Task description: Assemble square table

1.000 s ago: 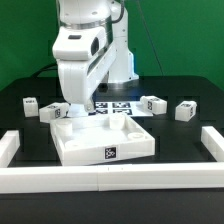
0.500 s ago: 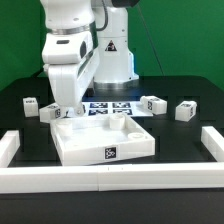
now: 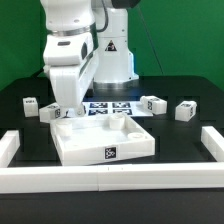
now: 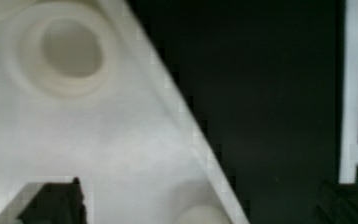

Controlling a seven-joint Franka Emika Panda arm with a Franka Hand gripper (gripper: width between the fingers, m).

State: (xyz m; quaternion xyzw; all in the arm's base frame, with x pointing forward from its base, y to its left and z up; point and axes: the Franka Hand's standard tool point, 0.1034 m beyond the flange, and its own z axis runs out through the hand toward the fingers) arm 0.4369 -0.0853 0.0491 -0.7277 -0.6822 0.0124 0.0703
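One arm (image 3: 68,55) points straight down, gripper (image 3: 63,110) over the slab (image 3: 95,138).

Robotics lab: blk tabletop (image 3: 183,134), green backdrop (image 3: 190,40), marker board (image 3: 112,108) w/ tags, border wall (image 3: 110,179).

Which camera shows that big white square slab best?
The exterior view: the whole slab shows, tag on its front edge. The wrist view shows only a blurred close-up of part of the slab.

— What is blocking the large white plastic square slab (image 3: 100,138)?
— The white robot arm (image 3: 68,60) is hanging over its far corner; small white block legs (image 3: 152,103) are sitting behind.
— Is anything lying open?
— The bare black tabletop (image 3: 178,138) is lying open on the exterior view's right.
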